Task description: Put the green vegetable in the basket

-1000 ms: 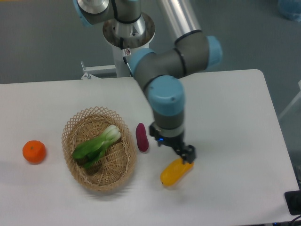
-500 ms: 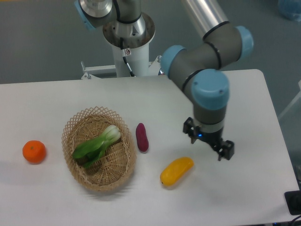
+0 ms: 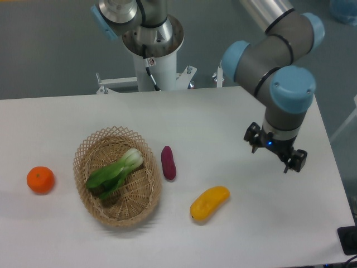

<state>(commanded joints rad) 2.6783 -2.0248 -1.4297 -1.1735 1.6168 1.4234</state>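
From the fixed camera, the green vegetable lies inside the basket, stretched diagonally with its pale stem end up toward the far right of the bowl and its dark leaves down toward the near left, resting on the woven floor and nothing else in there with it. That reads as the job done: the vegetable sits in the basket with nothing gripping it. The gripper hangs over the right side of the tabletop, well apart from the basket, carrying nothing, its fingers apart and released. Outside the basket, the small purple vegetable lies just beside the rim, the yellow vegetable sits nearer the front, and an orange waits off to the left.
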